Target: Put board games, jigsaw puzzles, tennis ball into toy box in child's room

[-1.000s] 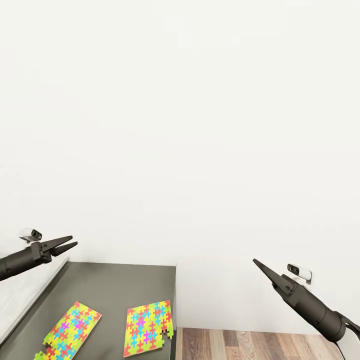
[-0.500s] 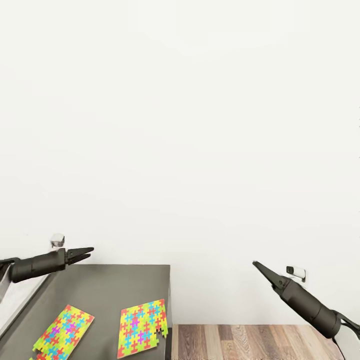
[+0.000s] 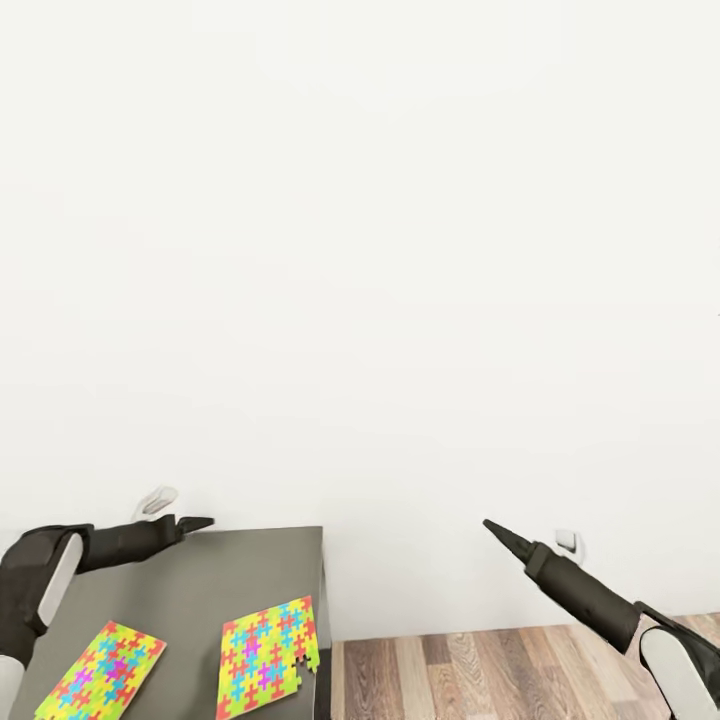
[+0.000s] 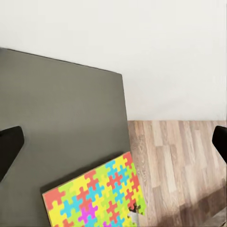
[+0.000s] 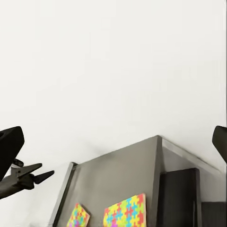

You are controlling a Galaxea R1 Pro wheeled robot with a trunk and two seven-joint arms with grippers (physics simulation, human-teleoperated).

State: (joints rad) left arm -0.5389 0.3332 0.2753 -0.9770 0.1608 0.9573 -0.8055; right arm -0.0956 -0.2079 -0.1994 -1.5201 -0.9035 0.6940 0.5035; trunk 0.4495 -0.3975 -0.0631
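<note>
Wall (image 3: 360,250): we face a plain white expanse.
Floor (image 3: 480,675): wood planks, right of the desk.
Desk (image 3: 250,570): its dark grey section sits low at our left.
Puzzles: we see two flat on the desk, one (image 3: 268,655) by the desk's right edge, the other (image 3: 100,672) to its left, apart.
Left gripper (image 3: 203,523): above the desk's far edge, fingers spread, holding nothing.
Right gripper (image 3: 492,527): raised over the floor, fingers spread, holding nothing.

You see two jigsaw puzzles side by side on the worktop (image 3: 200,580), one (image 3: 100,672) left of the other (image 3: 265,655); the wall (image 3: 360,250) stands behind, the floor (image 3: 480,672) lies to the right.
</note>
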